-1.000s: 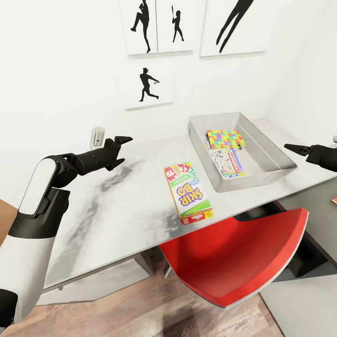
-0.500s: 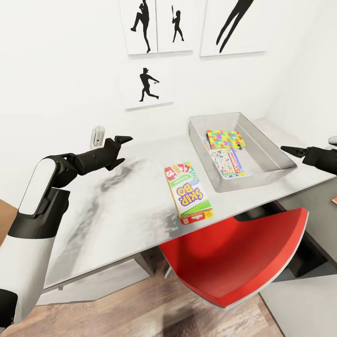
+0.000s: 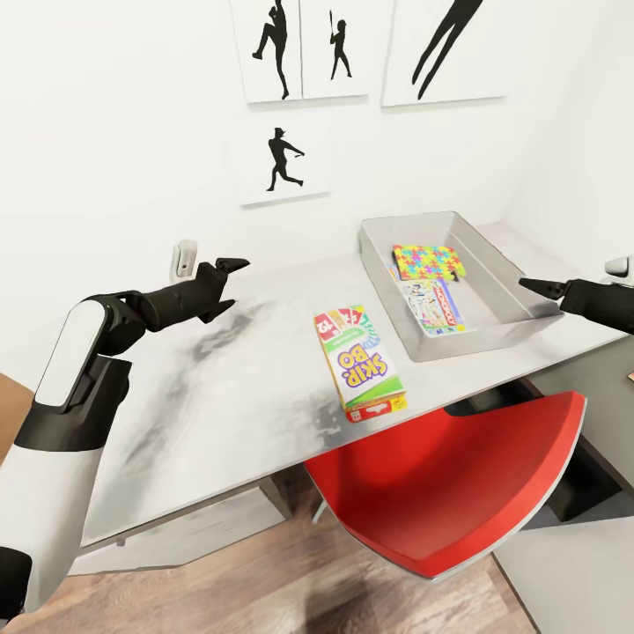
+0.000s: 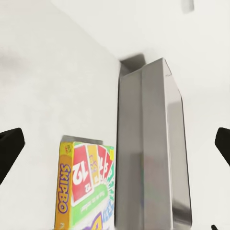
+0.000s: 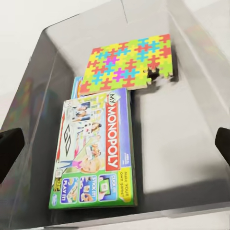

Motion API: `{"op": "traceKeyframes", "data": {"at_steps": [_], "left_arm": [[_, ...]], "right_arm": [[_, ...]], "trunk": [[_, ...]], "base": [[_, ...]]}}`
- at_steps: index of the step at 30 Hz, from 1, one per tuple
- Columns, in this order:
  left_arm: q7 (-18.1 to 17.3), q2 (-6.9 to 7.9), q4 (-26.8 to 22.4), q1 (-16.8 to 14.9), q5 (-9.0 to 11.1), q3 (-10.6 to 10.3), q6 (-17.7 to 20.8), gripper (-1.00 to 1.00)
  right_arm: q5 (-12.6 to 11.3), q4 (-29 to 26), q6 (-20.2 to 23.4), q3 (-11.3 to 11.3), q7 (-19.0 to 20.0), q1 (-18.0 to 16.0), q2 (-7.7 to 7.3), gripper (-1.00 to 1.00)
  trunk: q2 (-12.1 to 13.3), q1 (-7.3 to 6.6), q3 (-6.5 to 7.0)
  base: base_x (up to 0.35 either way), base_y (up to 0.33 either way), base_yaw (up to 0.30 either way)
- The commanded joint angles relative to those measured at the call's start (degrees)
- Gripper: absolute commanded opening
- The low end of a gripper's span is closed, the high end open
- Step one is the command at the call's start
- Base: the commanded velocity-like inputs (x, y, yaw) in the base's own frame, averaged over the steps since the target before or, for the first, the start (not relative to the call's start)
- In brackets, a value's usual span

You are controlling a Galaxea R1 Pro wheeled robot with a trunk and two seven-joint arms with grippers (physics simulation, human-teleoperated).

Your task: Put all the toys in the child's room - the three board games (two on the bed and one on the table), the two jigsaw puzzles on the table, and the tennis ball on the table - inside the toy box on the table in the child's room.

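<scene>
While the SKIP-BO game [image 3: 360, 361] lies on the table [image 3: 220, 387] beside the toy box [image 3: 519, 310], both the left gripper [image 3: 225, 282] and right gripper [image 3: 539, 287] are held wide open, empty

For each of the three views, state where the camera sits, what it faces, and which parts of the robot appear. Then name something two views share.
Head view: high on the robot, looking down over the table; both arms, left claw, right claw.
Left wrist view: on the left arm, facing the SKIP-BO box and bin; dark fingertips.
Right wrist view: on the right arm, over the bin; Monopoly box, puzzle.
Shared: all show the bin.
</scene>
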Motion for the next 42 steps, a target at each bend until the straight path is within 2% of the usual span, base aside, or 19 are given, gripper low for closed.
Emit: {"op": "traceKeyframes", "data": {"at_steps": [1,34,42], "left_arm": [[0.45,0.04,-0.05,-0.03,0.5,-0.03,-0.06,1.0],[0.45,0.04,-0.12,0.04,0.33,-0.01,1.21,1.0],[0.59,0.04,-0.2,0.1,0.16,-0.12,1.34,1.0]], "right_arm": [[0.53,-0.02,0.26,-0.02,0.58,-0.06,0.02,1.0],[0.56,-0.02,0.26,0.93,0.27,0.08,0.17,1.0],[0.61,0.04,0.26,0.83,0.05,1.17,0.16,1.0]], "trunk": [[-0.03,0.0,-0.04],[-0.03,0.0,-0.04],[-0.03,0.0,-0.04]], "base": [[0.0,0.175,0.0],[0.0,0.294,0.0],[0.0,0.164,0.0]]}}
